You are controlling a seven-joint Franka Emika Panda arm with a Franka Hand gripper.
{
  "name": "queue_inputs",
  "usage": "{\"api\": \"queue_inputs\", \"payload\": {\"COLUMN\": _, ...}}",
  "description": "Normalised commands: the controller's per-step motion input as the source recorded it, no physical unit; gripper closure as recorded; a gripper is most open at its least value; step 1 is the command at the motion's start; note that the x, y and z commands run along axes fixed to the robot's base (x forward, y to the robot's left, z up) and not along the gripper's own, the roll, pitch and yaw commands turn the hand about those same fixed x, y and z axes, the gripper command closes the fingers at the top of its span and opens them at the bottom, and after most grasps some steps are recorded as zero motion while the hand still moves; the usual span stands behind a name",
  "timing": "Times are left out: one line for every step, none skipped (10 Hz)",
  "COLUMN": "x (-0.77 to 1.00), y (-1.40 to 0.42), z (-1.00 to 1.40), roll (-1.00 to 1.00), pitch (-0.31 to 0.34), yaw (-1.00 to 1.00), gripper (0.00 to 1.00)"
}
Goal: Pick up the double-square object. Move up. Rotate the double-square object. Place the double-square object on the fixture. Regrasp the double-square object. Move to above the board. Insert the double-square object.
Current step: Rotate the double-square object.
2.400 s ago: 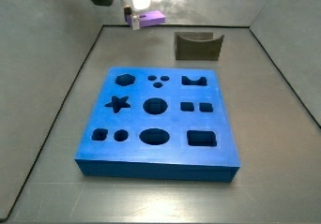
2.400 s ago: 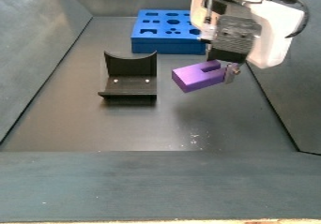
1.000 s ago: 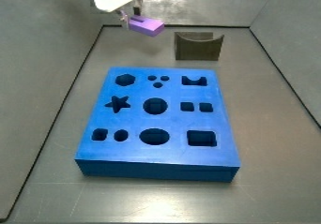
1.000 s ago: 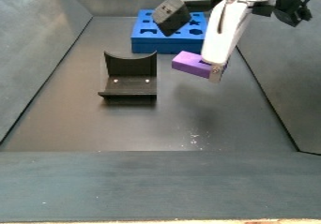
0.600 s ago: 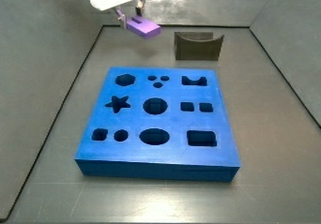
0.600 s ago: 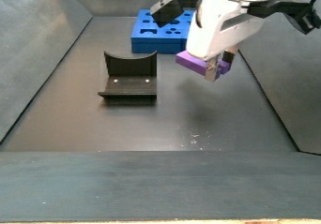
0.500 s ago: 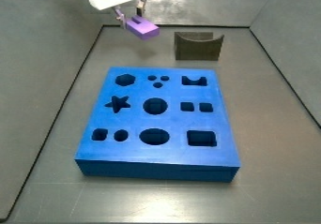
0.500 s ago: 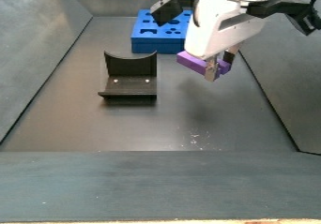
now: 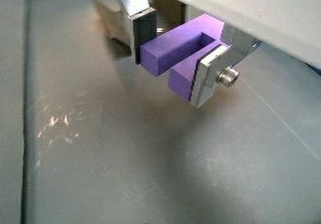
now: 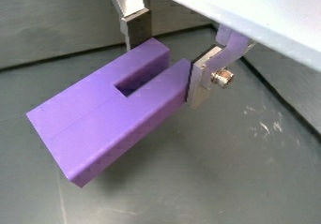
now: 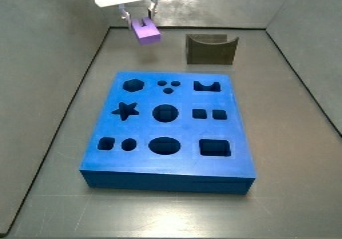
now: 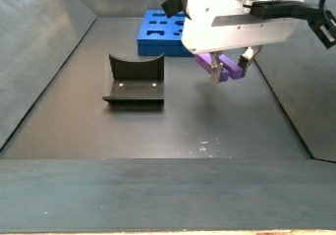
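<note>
My gripper (image 9: 175, 52) is shut on the double-square object (image 9: 182, 54), a lilac block with a slot, and holds it in the air above the dark floor. It also shows in a wrist view (image 10: 107, 125), with a silver finger (image 10: 206, 75) pressed on its side. In a side view the gripper (image 11: 142, 21) holds the block (image 11: 144, 30) left of the fixture (image 11: 210, 49) and beyond the blue board (image 11: 168, 126). In a side view the block (image 12: 223, 66) hangs to the right of the fixture (image 12: 134, 82), in front of the board (image 12: 164, 33).
Grey walls (image 11: 67, 73) bound the work area on both sides. The dark floor (image 12: 157, 136) lies between the fixture and the near edge. The board's cut-out holes (image 11: 163, 113) face up.
The gripper has turned with the block in it. The block now faces another way and looks narrower in both side views. Board and fixture have not moved.
</note>
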Motion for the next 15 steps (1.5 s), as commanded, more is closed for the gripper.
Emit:
{"api": "queue_inputs", "payload": {"x": -0.01, "y": 0.02, "z": 0.0, "roll": -0.01, "pitch": -0.001, "yaw": -1.0, "gripper": 1.0}}
{"api": "queue_inputs", "payload": {"x": -0.01, "y": 0.02, "z": 0.0, "roll": -0.01, "pitch": -0.002, "yaw": -1.0, "gripper": 1.0}}
{"api": "queue_inputs", "payload": {"x": -0.01, "y": 0.02, "z": 0.0, "roll": -0.01, "pitch": -0.002, "yaw": -0.88, "gripper": 1.0}}
{"api": "queue_inputs", "payload": {"x": -0.01, "y": 0.02, "z": 0.0, "roll": -0.01, "pitch": -0.002, "yaw": -0.72, "gripper": 1.0}}
{"api": "queue_inputs", "payload": {"x": -0.01, "y": 0.02, "z": 0.0, "roll": -0.01, "pitch": -0.002, "yaw": -0.44, "gripper": 1.0}}
{"api": "queue_inputs", "payload": {"x": -0.01, "y": 0.02, "z": 0.0, "roll": -0.01, "pitch": -0.002, "yaw": -0.3, "gripper": 1.0}}
{"api": "queue_inputs", "payload": {"x": 0.0, "y": 0.0, "z": -1.0, "roll": 0.0, "pitch": 0.0, "yaw": 0.0, "gripper": 1.0}}
{"api": "queue_inputs", "payload": {"x": 0.02, "y": 0.0, "z": -1.0, "roll": 0.0, "pitch": -0.013, "yaw": 0.04, "gripper": 1.0}}
{"api": "queue_inputs", "payload": {"x": 0.05, "y": 0.0, "z": -0.99, "roll": -0.01, "pitch": -0.027, "yaw": 0.04, "gripper": 1.0}}
{"api": "queue_inputs", "payload": {"x": 0.05, "y": 0.0, "z": -0.92, "roll": -0.01, "pitch": -0.029, "yaw": 0.04, "gripper": 1.0}}
{"api": "queue_inputs", "payload": {"x": 0.05, "y": 0.0, "z": -0.82, "roll": -0.02, "pitch": -0.032, "yaw": 0.03, "gripper": 1.0}}
{"api": "queue_inputs", "payload": {"x": 0.05, "y": 0.0, "z": -0.68, "roll": -0.04, "pitch": -0.035, "yaw": 0.02, "gripper": 1.0}}
{"api": "queue_inputs", "payload": {"x": 0.05, "y": 0.0, "z": -0.58, "roll": -0.05, "pitch": -0.035, "yaw": 0.02, "gripper": 1.0}}
{"api": "queue_inputs", "payload": {"x": 0.04, "y": 0.0, "z": -0.49, "roll": -0.06, "pitch": -0.039, "yaw": 0.01, "gripper": 1.0}}
{"api": "queue_inputs", "payload": {"x": 0.04, "y": 0.01, "z": -0.36, "roll": -0.07, "pitch": -0.048, "yaw": 0.01, "gripper": 1.0}}
